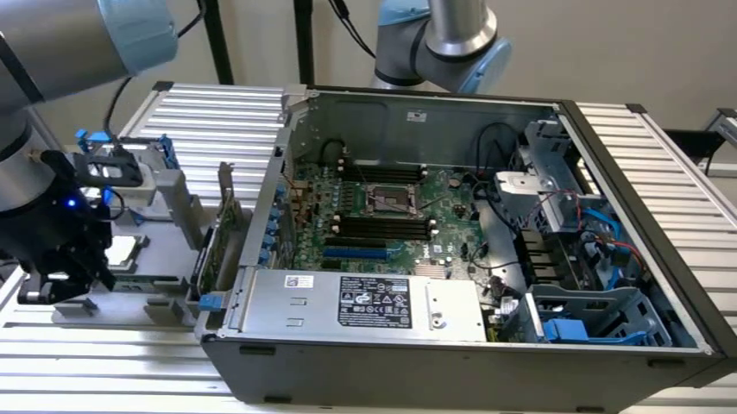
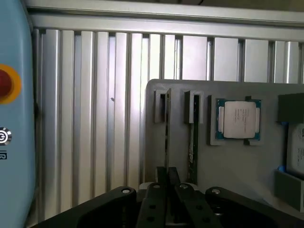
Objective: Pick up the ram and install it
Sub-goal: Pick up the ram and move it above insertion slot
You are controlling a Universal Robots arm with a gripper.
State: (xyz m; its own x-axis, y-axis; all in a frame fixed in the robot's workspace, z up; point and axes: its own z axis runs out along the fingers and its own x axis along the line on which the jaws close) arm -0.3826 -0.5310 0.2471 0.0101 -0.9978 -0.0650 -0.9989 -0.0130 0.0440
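Note:
Two thin ram sticks are edge-on, one in a slot of a grey holder [image 2: 232,166] and the other above it. My gripper [image 2: 167,175] is over the holder, and its black fingers [image 2: 160,183] are shut on the nearer end of one ram stick [image 2: 167,128]. That stick is lifted out of its slot. The second stick [image 2: 194,137] stands free right beside it. In the exterior view my gripper [image 1: 64,267] hangs low over the holder [image 1: 161,289] at the exterior view's left, outside the open computer case [image 1: 461,345]. The black memory slots [image 1: 381,228] lie on the motherboard inside the case.
A processor chip [image 2: 239,118] lies in a recess of the holder beside the sticks. A green expansion card [image 1: 227,228] stands between holder and case wall. A light blue box with a red button [image 2: 5,83] borders the ribbed aluminium table [image 2: 95,118]. A second robot arm [image 1: 450,43] stands behind the case.

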